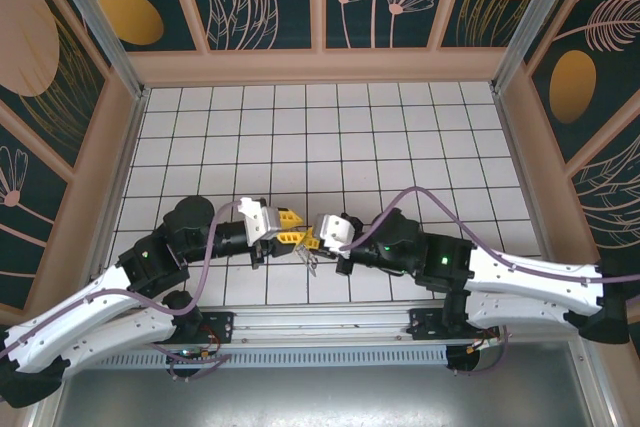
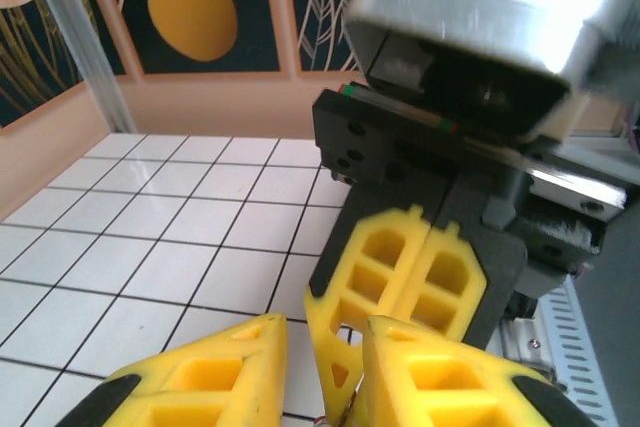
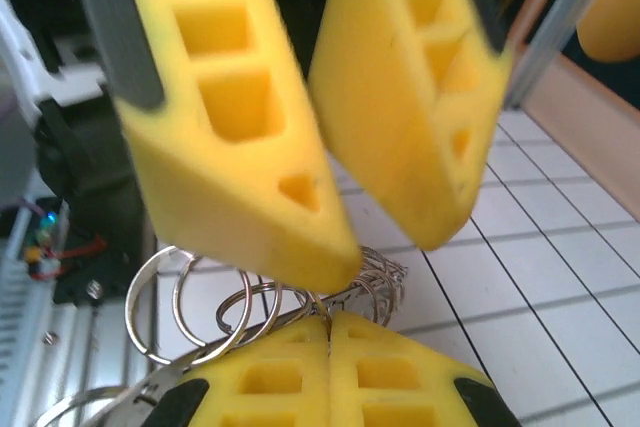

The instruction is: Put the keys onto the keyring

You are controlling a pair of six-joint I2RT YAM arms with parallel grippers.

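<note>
Nearest, right gripper [image 3: 330, 332], yellow ribbed plastic fingers pressed together on the keyring [image 3: 262, 299], a coil of thin silver wire loops lying 9-to-3 o'clock across their tips; beyond, at 12 o'clock, left gripper [image 3: 390, 247], jaws apart, one fingertip touching the coil

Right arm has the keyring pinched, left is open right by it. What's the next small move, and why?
Probably ease the left gripper in slightly and close its fingers on a free loop of the keyring. The right gripper is shut on the ring, its loops fan out past the fingertips, and the left fingers stand open right beside them.
</note>
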